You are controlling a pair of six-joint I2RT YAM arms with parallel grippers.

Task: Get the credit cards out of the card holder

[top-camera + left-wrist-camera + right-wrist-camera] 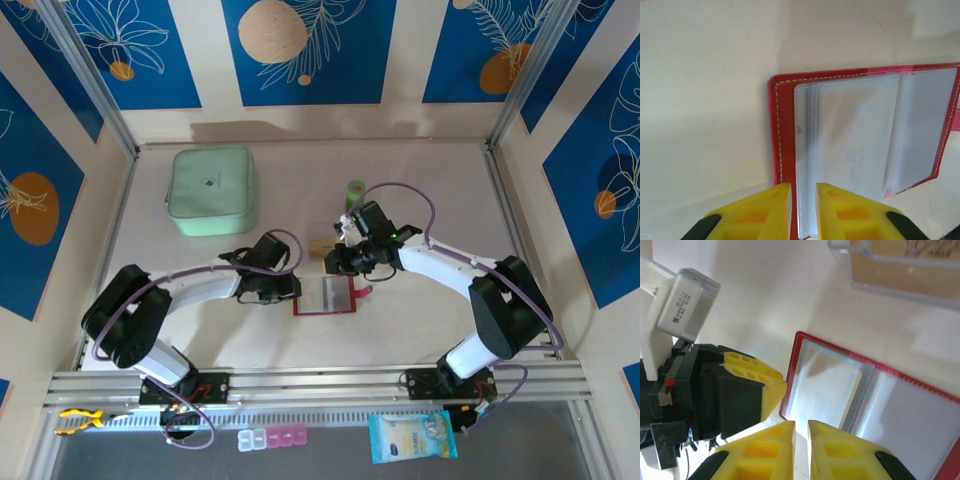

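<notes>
The card holder (325, 297) lies open on the worktop (430, 170) between the two arms, its clear pockets facing up. The beige edge of a credit card (855, 390) shows inside one left-side pocket. The left hand (802, 192) sits at the holder's left edge, its fingers almost together. Sleeve edges run into the slim gap, but I cannot tell whether they are pinched. The right hand (801, 427) hovers over the holder with its fingers nearly together, and nothing is seen between them. Beside the holder a clear case (890, 270) holds something beige-orange. A mint-green pouch (212, 190) lies closed, well apart.
</notes>
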